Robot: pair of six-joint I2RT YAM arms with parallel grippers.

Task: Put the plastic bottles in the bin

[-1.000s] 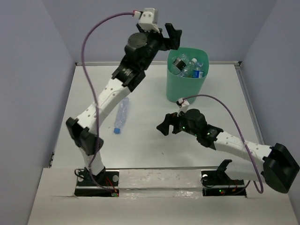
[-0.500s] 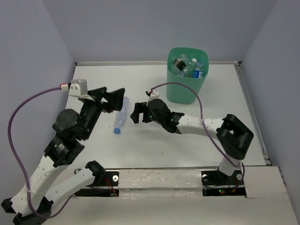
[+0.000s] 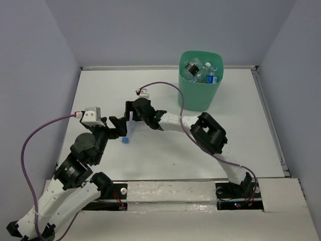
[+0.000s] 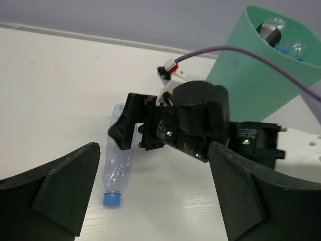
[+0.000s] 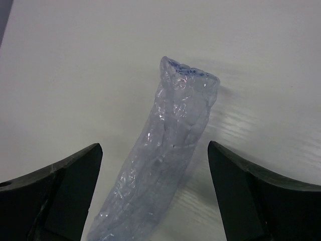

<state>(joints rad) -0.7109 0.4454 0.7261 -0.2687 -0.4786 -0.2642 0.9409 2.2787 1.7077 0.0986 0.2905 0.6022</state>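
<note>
While my right tool (image 5: 154,148) sits spread wide astride the bottle (image 5: 168,170), fingers clear on both sides, that bottle lies flat on the tabletop (image 3: 100,90), blue cap (image 4: 111,199) pointing my way. Left tool (image 4: 153,150) hangs spread too, near the cap. Bin (image 3: 198,98) stands well apart at the far right, other bottles (image 3: 200,70) inside.

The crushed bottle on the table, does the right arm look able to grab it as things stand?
Probably yes. The right claw is open with a finger on either side of the bottle, at its base end, and nothing blocks it. The left claw, also open, sits back by the cap end.
</note>
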